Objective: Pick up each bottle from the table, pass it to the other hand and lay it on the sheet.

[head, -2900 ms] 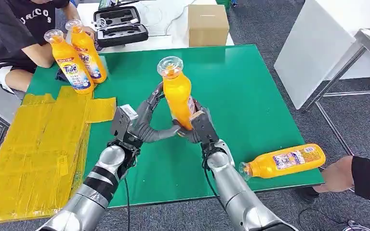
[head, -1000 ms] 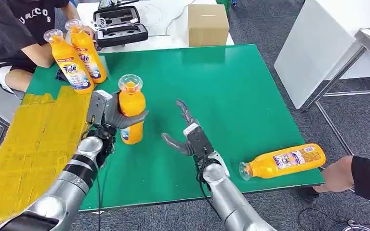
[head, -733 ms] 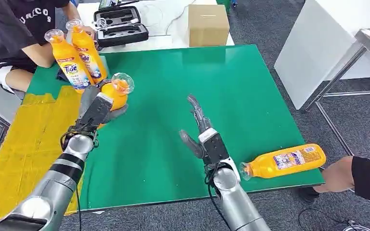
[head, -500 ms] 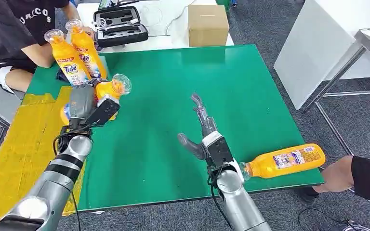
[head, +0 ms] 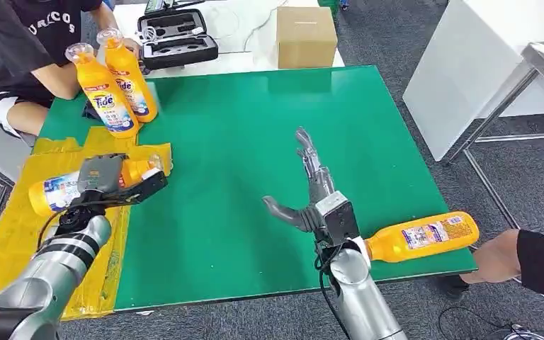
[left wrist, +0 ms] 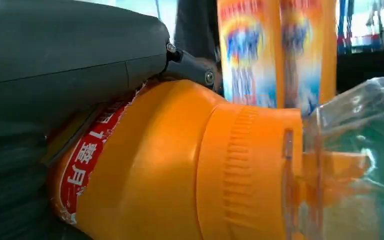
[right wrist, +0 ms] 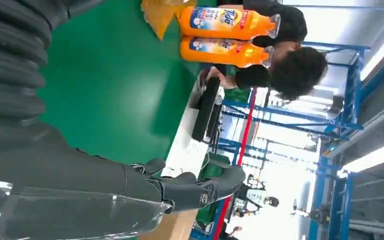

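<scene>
My left hand (head: 103,177) grips an orange detergent bottle (head: 53,193) around its middle. The bottle lies on its side low over the yellow sheet (head: 35,248), its clear cap toward the green table (head: 255,127). Up close in the left wrist view, the same bottle (left wrist: 170,175) sits under the grey thumb. My right hand (head: 316,202) is open with fingers spread and holds nothing. It stands just left of a second orange bottle (head: 421,236) lying on its side at the table's near right edge. Its dark fingers (right wrist: 195,190) are stretched out.
Two more orange bottles (head: 103,92) (head: 131,74) stand upright at the table's far left corner, with a seated person's hand on them. Another person's bare knee is by the lying bottle's base. A black case (head: 177,35) and a cardboard box (head: 306,35) sit behind the table.
My left hand took the bottle from my right hand, carried it left off the green table and tipped it onto its side over the sheet. My right hand moved right toward the lying bottle.
</scene>
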Tool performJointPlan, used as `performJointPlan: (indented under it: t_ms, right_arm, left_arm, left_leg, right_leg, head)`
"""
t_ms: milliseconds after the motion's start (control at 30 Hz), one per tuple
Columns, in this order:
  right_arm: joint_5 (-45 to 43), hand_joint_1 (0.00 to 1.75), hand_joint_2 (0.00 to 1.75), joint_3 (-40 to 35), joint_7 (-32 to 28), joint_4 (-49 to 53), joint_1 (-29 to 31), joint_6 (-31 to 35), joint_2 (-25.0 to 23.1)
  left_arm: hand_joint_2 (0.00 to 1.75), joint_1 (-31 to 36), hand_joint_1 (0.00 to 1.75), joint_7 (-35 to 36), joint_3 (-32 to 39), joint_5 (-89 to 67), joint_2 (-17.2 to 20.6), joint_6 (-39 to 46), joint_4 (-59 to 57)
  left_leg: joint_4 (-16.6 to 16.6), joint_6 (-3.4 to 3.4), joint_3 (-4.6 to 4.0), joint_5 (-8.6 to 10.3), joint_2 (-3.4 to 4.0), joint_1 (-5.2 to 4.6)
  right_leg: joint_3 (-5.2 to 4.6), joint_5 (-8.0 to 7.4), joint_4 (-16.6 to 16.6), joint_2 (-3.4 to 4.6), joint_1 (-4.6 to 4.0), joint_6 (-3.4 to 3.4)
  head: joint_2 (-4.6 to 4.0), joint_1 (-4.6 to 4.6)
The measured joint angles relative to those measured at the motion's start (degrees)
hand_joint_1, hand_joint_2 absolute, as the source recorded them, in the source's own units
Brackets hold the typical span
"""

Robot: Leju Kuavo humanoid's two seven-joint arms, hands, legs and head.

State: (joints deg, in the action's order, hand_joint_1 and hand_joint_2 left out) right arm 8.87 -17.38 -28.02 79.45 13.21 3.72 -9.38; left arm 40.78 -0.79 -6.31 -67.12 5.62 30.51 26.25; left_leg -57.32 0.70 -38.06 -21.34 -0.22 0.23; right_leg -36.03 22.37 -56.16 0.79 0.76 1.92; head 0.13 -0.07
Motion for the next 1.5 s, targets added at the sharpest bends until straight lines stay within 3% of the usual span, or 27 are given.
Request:
performJointPlan:
  t_ms: [167,333,367,400,800,1500]
  right_arm:
    - [0.0,0.0,1.75,0.0,0.1,0.0,0.5,-0.2,0.0]
    - [0.0,0.0,1.75,-0.2,0.5,-0.1,1.2,-0.6,0.0]
    - [0.0,0.0,1.75,-0.2,0.5,-0.1,1.4,-0.6,0.0]
    - [0.0,0.0,1.75,-0.3,0.5,-0.3,1.6,-0.7,0.0]
    - [0.0,0.0,1.75,-1.3,0.6,-2.1,2.9,-0.8,0.0]
    - [0.7,0.0,1.75,-1.8,0.6,-3.6,3.6,-0.7,0.0]
  left_arm:
    - [1.75,-0.2,1.75,-1.1,1.4,1.3,-0.3,-1.3,-2.0]
    - [1.75,-0.2,1.75,-7.4,4.6,7.9,-1.6,-7.5,-2.9]
    - [1.75,-0.2,1.38,-8.2,5.2,8.7,-1.7,-8.3,-3.0]
    - [1.75,0.0,0.03,-9.1,6.0,9.9,-1.9,-9.1,-3.0]
    - [1.75,0.4,0.0,-12.8,12.3,15.9,-4.5,-12.2,-3.0]
    - [1.75,0.4,0.0,-11.3,13.9,15.5,-4.7,-12.1,-3.9]
  left_leg:
    - [0.0,0.0,0.01,0.0,-0.01,0.0]
    - [0.0,-0.01,0.04,0.0,-0.02,0.01]
    - [0.0,-0.01,0.06,0.0,-0.04,0.01]
    - [0.0,-0.01,0.07,0.0,-0.06,0.01]
    - [0.0,-0.02,0.1,0.03,-0.14,0.0]
    - [0.0,-0.03,0.13,0.03,-0.07,0.01]
  right_leg:
    - [0.0,0.0,0.0,0.0,-0.01,0.0]
    - [0.02,0.0,0.0,-0.01,-0.02,0.0]
    - [0.04,0.0,0.0,-0.01,-0.02,-0.01]
    - [0.05,0.01,0.0,-0.03,-0.02,-0.01]
    - [0.13,-0.01,0.0,-0.07,0.0,0.0]
    - [0.14,-0.01,0.0,-0.06,-0.01,-0.01]
  head:
    - [0.0,-0.02]
    - [0.0,-0.02]
    - [0.0,-0.04]
    - [0.0,-0.04]
    - [0.0,-0.02]
    - [0.0,-0.04]
